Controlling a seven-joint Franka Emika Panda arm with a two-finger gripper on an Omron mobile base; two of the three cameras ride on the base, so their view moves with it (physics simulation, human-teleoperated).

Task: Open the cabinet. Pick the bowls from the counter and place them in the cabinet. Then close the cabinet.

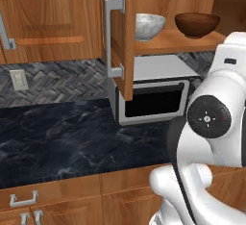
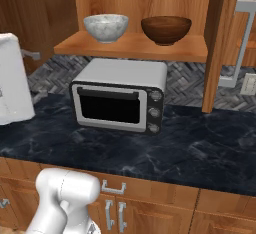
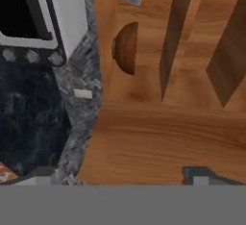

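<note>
**Both bowls shelved, doors wide — only the closing remains**

And here is the picture: the whitish-grey speckled bowl (image 2: 105,27) and the dark brown wooden bowl (image 2: 165,29) sit upright and side by side on the wooden shelf (image 2: 131,47) inside the reddish-brown wall cabinet (image 1: 126,36), slightly apart and not touching. They sit well back from the shelf's front edge, which looks sensible: a door swinging shut should clear them.

Below them, the silver toaster oven (image 2: 119,95) with its dark glass front stands on the long black marble-look counter (image 2: 200,148), and no bowl is seen on the worktop around it. So the carrying part of the job looks done.

The left panelled door (image 1: 119,36) stands swung out towards the robot, its vertical silver bar handle (image 1: 113,37) facing the room. The right door (image 2: 220,43) hangs open too, with its own silver handle (image 2: 239,45) on the outer face.

Now the hand. From the hand view, the camera is rolled sideways and close to a broad wooden panel, with the brown bowl seen edge-on beyond it. The gripper (image 3: 122,176) shows just two dark fingertips (image 3: 199,173) set well apart with nothing between them — fingers spread, empty. That fits an arm working in beside a door, likely lining up to push it shut. The risk is a glancing push that leaves the door ajar.
</note>
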